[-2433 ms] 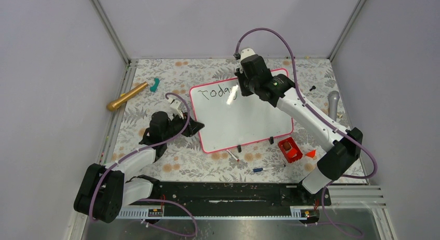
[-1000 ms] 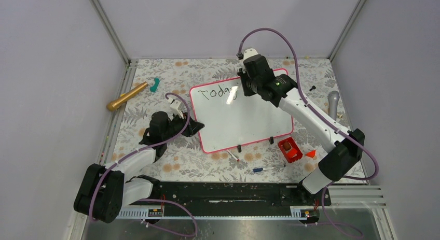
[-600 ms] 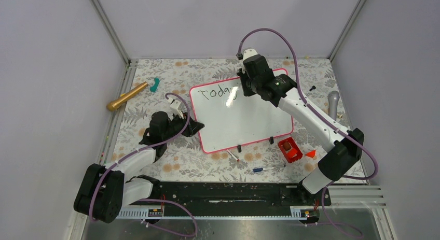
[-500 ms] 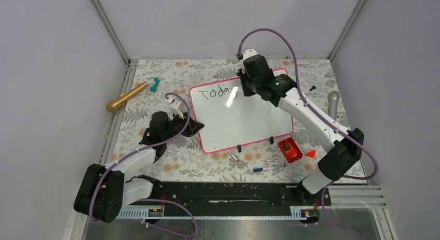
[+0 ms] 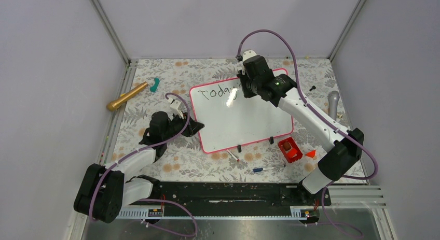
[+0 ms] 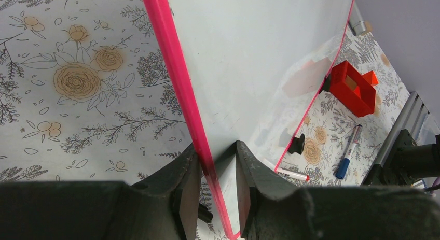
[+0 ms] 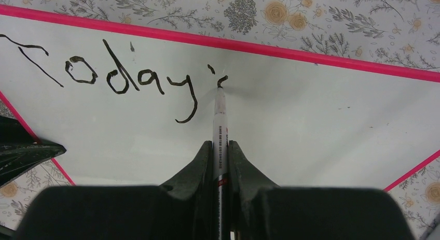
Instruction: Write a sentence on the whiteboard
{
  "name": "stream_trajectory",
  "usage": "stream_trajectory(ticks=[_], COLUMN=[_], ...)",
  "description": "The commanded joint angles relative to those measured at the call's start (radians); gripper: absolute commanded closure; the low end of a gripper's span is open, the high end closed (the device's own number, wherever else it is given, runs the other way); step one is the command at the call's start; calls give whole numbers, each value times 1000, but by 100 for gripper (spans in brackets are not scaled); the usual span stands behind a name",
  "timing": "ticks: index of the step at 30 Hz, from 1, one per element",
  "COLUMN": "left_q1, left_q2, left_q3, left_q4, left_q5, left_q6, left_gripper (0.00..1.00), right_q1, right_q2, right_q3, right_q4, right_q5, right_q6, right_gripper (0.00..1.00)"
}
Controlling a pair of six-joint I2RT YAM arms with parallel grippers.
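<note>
The whiteboard (image 5: 244, 121), white with a pink-red frame, lies on the floral table. The sentence (image 7: 119, 79) reads "Today'" in black, with a short fresh stroke after the apostrophe. It also shows in the top view (image 5: 217, 93). My right gripper (image 7: 220, 144) is shut on a white marker (image 7: 220, 110) whose tip touches the board at that stroke. In the top view the right gripper (image 5: 245, 87) is over the board's far edge. My left gripper (image 6: 212, 167) is shut on the whiteboard's pink left edge (image 6: 179, 84), near the front left corner (image 5: 200, 127).
Two black clips (image 5: 239, 148) (image 5: 271, 140) sit on the board's near edge. A red-capped marker (image 5: 233, 155), a blue marker (image 5: 267, 168), a red box (image 5: 289, 149) and an orange wedge (image 5: 311, 153) lie in front. A gold cylinder (image 5: 127, 96) lies far left, a grey cylinder (image 5: 333, 102) right.
My right gripper has crept slightly to the right along the top line with the marker, adding marks after "Today". The left arm and the board have not moved.
</note>
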Motion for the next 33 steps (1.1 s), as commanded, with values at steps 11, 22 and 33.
stream_trajectory(ticks=[11, 22, 33], left_q1=[1, -1, -1], left_q2=[-8, -7, -6], left_q3=[27, 29, 30], left_q4=[1, 3, 3], left_q5=[-38, -36, -35], left_q6=[59, 58, 57], left_gripper=[97, 97, 96], right_q1=[-8, -9, -9], right_q2=[-32, -41, -33], right_q3=[-20, -39, -33], right_q4=[-25, -31, -39], right_q5=[56, 47, -36], right_q6=[-11, -16, -24], right_gripper=[100, 100, 100])
